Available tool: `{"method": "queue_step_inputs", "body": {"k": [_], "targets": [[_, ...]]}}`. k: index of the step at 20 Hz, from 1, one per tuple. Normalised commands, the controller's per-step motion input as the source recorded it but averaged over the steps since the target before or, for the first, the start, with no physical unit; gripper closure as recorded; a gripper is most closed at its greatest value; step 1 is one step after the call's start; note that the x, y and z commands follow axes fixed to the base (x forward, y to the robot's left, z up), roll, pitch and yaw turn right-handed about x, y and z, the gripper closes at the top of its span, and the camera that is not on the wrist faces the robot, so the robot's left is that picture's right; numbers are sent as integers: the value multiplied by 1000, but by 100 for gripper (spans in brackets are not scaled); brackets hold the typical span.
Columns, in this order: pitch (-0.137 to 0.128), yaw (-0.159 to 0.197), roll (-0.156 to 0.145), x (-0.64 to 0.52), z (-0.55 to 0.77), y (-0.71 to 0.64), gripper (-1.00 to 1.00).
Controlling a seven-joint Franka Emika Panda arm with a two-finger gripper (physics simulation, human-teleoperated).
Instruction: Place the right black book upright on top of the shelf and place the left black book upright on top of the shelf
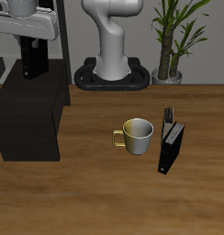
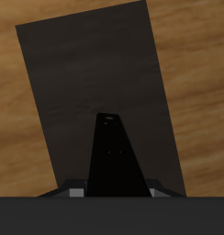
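The gripper (image 1: 34, 57) is clamped on a black book (image 1: 34, 61), which hangs between the jaws with its long axis vertical, upright, above the flat top of the shelf (image 1: 31, 115). In the wrist view the book (image 2: 114, 156) runs straight out from the jaws over the shelf's top (image 2: 86, 83). The other black book (image 1: 172, 147) stands upright on the table (image 1: 105, 193), beside a yellow-handled mug (image 1: 137, 137).

One black book (image 1: 33, 61) hangs upright over the low matte-black shelf (image 1: 29, 119) at the table's side edge, while the other (image 1: 171, 148) stands upright mid-table.
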Motion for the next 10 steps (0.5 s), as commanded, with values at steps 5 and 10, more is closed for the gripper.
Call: {"method": "queue_step_inputs", "body": {"k": [5, 10], "targets": [[6, 39, -2, -152, -33, 29, 100], [67, 9, -23, 138, -224, -23, 100]]}}
